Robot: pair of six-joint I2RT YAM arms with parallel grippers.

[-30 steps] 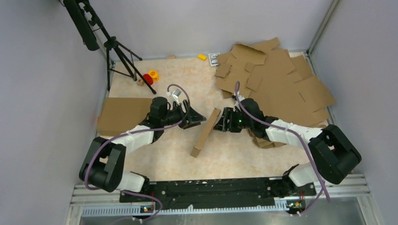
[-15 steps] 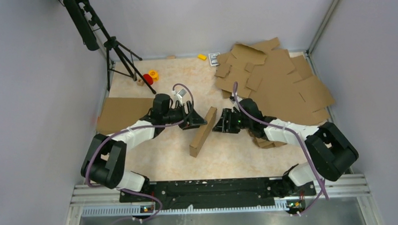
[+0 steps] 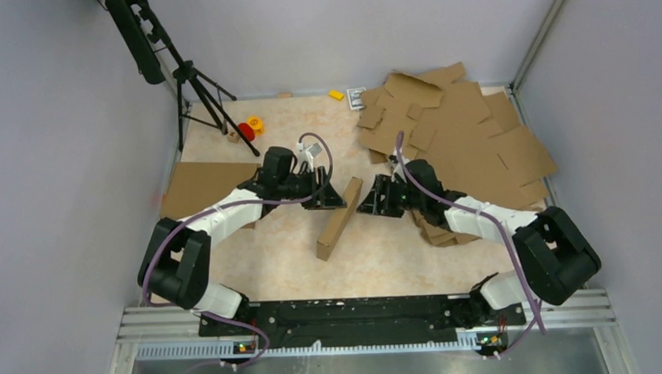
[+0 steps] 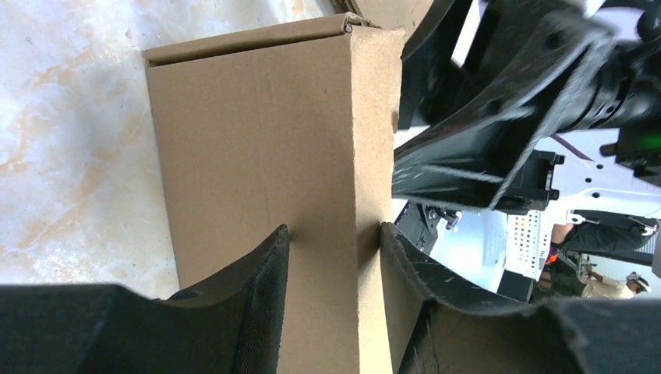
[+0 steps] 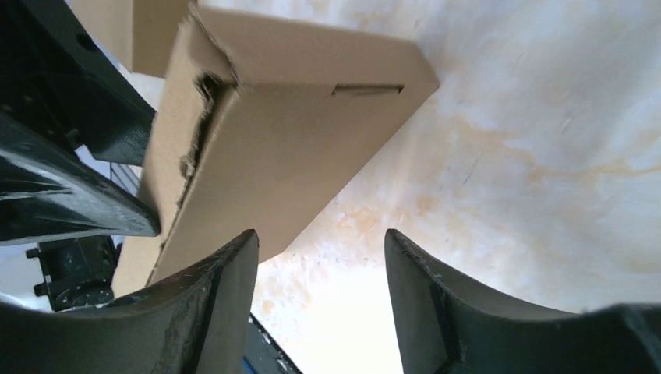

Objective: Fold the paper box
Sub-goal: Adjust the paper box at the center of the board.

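Note:
The paper box (image 3: pixel 337 224) is a long, narrow folded brown carton standing on edge in the middle of the table, running from the far middle toward the near left. My left gripper (image 3: pixel 335 199) reaches its far end from the left. In the left wrist view the box (image 4: pixel 257 140) fills the gap and both fingers (image 4: pixel 269 265) press on its corner, so the left gripper (image 4: pixel 334 241) is closing on it. My right gripper (image 3: pixel 368 204) hovers just right of the same end. It (image 5: pixel 319 238) stands open over bare table, the box (image 5: pixel 288 148) just beyond its left finger.
A heap of flat cardboard blanks (image 3: pixel 459 133) covers the back right. More scraps (image 3: pixel 437 233) lie under the right forearm. A flat cardboard sheet (image 3: pixel 199 187) lies at the left edge. A tripod (image 3: pixel 195 84), red and yellow toys (image 3: pixel 249 127) and a yellow block (image 3: pixel 336 94) stand at the back.
The left gripper has stayed at the box's far end and is closing on it. The box has risen a little more upright. The right gripper has barely shifted.

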